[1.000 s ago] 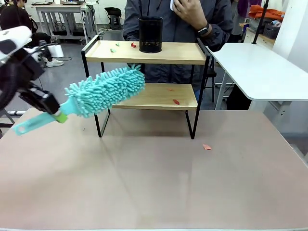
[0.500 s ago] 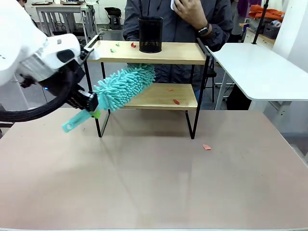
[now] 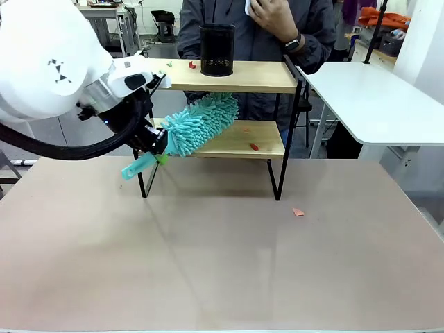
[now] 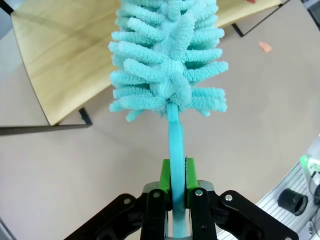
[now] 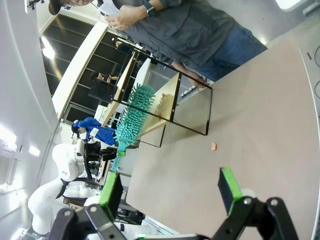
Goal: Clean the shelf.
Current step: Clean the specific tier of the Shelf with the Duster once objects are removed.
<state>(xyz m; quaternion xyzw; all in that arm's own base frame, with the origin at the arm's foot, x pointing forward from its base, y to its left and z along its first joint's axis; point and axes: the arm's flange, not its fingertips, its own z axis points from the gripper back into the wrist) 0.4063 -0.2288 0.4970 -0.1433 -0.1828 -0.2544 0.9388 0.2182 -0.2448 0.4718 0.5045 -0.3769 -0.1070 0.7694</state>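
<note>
Two-tier shelf (image 3: 257, 75) stands far-centre on the tabletop (image 3: 229, 263). Left gripper (image 4: 175, 172) jaws clamp a teal duster (image 3: 201, 123) by the handle, head over the lower board's left part. Right gripper (image 5: 170, 187) jaws wide apart, empty.

The shelf (image 3: 257, 75) has pale wooden boards, matt and faintly grained, in a thin black metal frame. The duster (image 3: 201, 123) has a fluffy teal cloth head of soft tufts on a smooth plastic handle. The black cup (image 3: 216, 50) looks like metal mesh. The table (image 3: 243, 270) is smooth and matt.
</note>
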